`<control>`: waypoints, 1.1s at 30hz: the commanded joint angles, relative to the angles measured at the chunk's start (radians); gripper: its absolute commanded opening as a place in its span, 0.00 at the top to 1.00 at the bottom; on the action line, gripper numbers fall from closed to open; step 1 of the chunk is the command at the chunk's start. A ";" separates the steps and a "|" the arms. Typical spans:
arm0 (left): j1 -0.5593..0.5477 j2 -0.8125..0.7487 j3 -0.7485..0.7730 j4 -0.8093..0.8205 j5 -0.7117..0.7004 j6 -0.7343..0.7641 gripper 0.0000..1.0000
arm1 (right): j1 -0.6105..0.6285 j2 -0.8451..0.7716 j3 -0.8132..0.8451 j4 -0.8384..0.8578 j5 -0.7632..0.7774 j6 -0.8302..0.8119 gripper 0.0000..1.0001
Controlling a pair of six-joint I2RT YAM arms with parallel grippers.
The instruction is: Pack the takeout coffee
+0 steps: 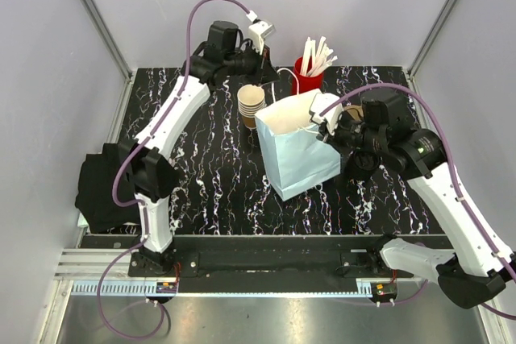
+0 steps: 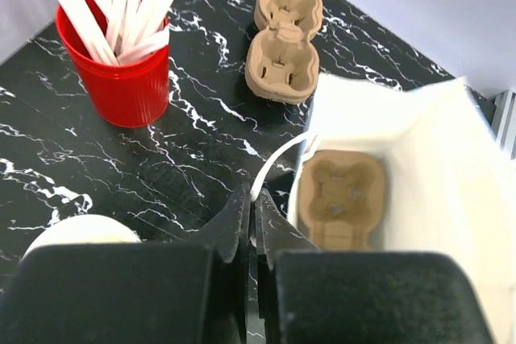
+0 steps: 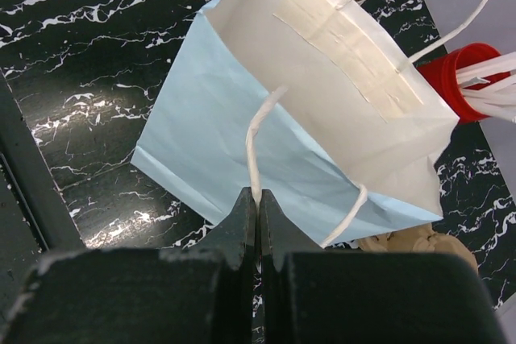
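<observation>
A light blue paper bag (image 1: 298, 151) with a white inside stands open at mid-table. My left gripper (image 2: 256, 199) is shut on one white string handle (image 2: 278, 159) at the bag's far rim (image 2: 379, 110). My right gripper (image 3: 258, 195) is shut on the other handle (image 3: 253, 147), on the bag's near side (image 3: 226, 118). A brown pulp cup carrier (image 2: 339, 199) lies at the bottom of the bag. The takeout coffee is out of view in all three views.
A red cup of white sticks (image 1: 308, 76) stands behind the bag, and a stack of lidless brown cups (image 1: 251, 104) to its left. A second pulp carrier (image 2: 284, 38) lies on the black marbled table (image 1: 210, 167). A black bundle (image 1: 101, 187) sits at the left edge.
</observation>
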 commanded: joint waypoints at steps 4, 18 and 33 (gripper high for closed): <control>-0.003 -0.245 -0.080 0.012 -0.067 0.027 1.00 | 0.008 0.016 0.117 -0.010 -0.075 0.000 1.00; -0.007 -0.476 -0.441 0.073 -0.126 0.056 1.00 | 0.009 0.026 0.054 -0.015 -0.155 0.016 1.00; -0.007 -0.532 -0.509 0.087 -0.230 0.088 1.00 | 0.011 0.034 0.083 0.030 -0.145 0.049 0.23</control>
